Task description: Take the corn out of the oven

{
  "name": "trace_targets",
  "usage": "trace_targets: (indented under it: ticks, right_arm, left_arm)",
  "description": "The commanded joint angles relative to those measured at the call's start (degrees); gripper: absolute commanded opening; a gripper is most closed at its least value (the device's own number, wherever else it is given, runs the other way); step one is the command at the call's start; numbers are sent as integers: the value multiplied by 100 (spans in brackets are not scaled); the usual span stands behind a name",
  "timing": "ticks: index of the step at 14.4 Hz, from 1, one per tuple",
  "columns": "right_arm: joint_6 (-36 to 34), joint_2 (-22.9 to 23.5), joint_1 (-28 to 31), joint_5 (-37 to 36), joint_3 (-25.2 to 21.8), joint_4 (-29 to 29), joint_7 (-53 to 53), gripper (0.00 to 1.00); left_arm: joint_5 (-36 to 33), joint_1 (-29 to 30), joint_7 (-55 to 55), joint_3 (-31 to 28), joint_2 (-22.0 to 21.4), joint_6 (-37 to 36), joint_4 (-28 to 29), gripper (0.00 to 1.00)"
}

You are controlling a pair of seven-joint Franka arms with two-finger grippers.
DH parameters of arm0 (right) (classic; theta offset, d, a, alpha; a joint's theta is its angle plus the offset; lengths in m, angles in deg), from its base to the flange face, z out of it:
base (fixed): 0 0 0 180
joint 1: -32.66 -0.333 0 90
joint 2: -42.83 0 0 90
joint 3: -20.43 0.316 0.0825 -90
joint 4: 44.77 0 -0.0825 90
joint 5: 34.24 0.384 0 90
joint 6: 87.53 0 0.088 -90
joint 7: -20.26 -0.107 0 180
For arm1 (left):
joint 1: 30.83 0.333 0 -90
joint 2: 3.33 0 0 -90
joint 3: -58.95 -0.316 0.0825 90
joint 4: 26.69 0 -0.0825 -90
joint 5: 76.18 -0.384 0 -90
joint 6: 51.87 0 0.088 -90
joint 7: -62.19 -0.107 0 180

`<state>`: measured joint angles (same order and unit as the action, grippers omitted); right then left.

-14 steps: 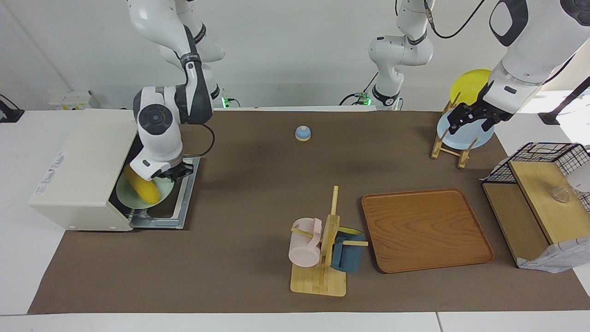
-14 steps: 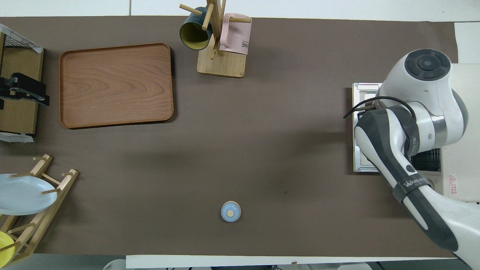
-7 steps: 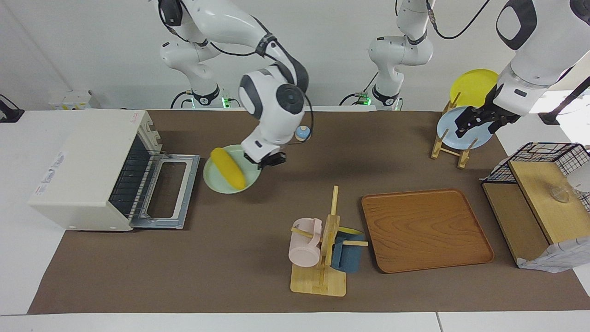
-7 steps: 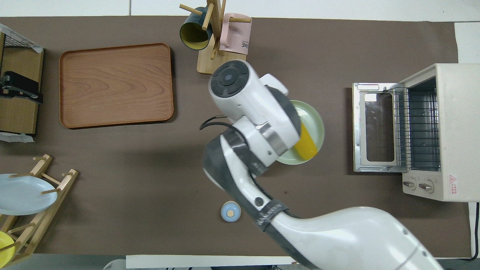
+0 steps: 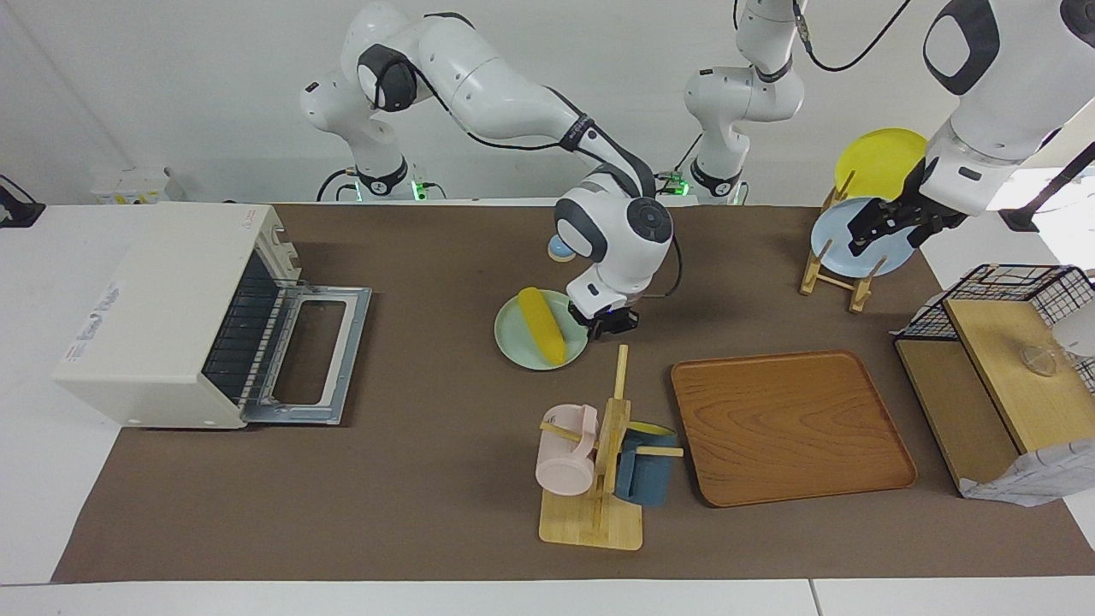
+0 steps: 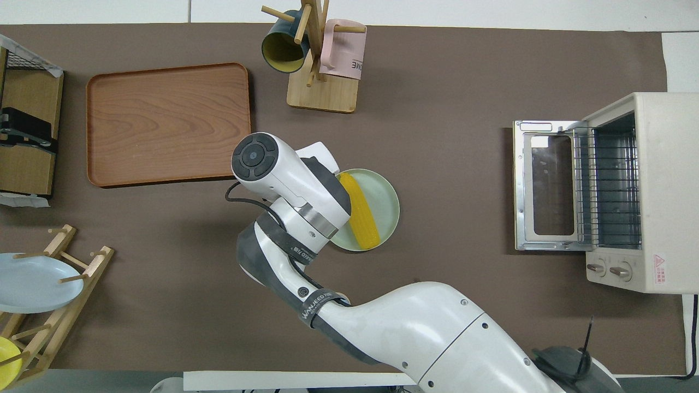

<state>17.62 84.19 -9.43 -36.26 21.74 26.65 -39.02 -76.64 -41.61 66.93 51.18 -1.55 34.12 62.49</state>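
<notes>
The yellow corn (image 5: 543, 325) lies on a pale green plate (image 5: 513, 344) in the middle of the table, well out of the oven; both also show in the overhead view, the corn (image 6: 363, 215) on the plate (image 6: 389, 199). My right gripper (image 5: 606, 328) is opening at the plate's rim at the side toward the left arm's end. I cannot tell if the plate rests on the mat. The cream oven (image 5: 162, 316) stands at the right arm's end with its door (image 5: 312, 359) folded down and its rack (image 6: 614, 185) bare. My left gripper (image 5: 885, 224) waits up by the wire basket shelf.
A mug tree (image 5: 599, 462) with a pink and a blue mug stands farther from the robots than the plate. A wooden tray (image 5: 791, 428) lies beside it. A rack holds a blue plate (image 5: 860, 248) and a yellow plate (image 5: 877, 158). A wire basket shelf (image 5: 1001, 291) is at the left arm's end.
My right gripper pulled the plate with the corn out of the oven and carried it across to the table's middle, lowering it. The left arm barely moved.
</notes>
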Motion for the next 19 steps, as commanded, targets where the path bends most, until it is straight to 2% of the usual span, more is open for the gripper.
trace_targets:
  ticks: [1, 2, 4, 5, 6, 7, 10, 12, 13, 16, 19]
  right_arm:
    - [-738, -232, 437, 316, 19, -822, 47, 50]
    - [-828, -477, 787, 308, 18, -797, 466, 50]
    - [-995, -1030, 1403, 343, 18, -264, 1651, 49]
    - [-988, -1451, 1693, 343, 18, 383, 2057, 42]
    - [-892, -1838, 1930, 282, 1, 1051, 2391, 29]
    - [-586, -2155, 2168, 220, -8, 1771, 2812, 18]
    - [353, -2719, 2748, -473, 1, 3390, 3878, 1]
    - [979, -2861, 2986, -859, -8, 4113, 4282, 0]
    - [1173, -2827, 3214, -966, 1, 4247, 4406, 0]
    - [1253, -2616, 3313, -1150, 1, 4266, 4416, 0]
    - [1551, -2589, 3400, -1213, 1, 4449, 4416, 0]
  left_arm:
    - [-60, 41, 18, 30, -257, 234, 398, 100]
    - [-51, -12, 53, 39, -353, 452, 625, 100]
    - [-51, -308, 507, 170, -844, 1503, 1746, 100]
    - [-51, -755, 972, 223, -1125, 2048, 2396, 100]
    - [-51, -1342, 1751, 241, -1197, 2567, 2899, 100]
    - [-51, -1983, 2541, 241, -1059, 3042, 3086, 100]
    - [-51, -3190, 3899, 241, 19, 4185, 2905, 100]
    - [-51, -3631, 4524, 241, 784, 4697, 2554, 100]
    - [-42, -3755, 4640, 241, 1049, 4804, 2369, 100]
    - [-7, -4080, 4912, 241, 1700, 5041, 1965, 100]
    - [-7, -4275, 5019, 241, 1966, 5262, 1849, 99]
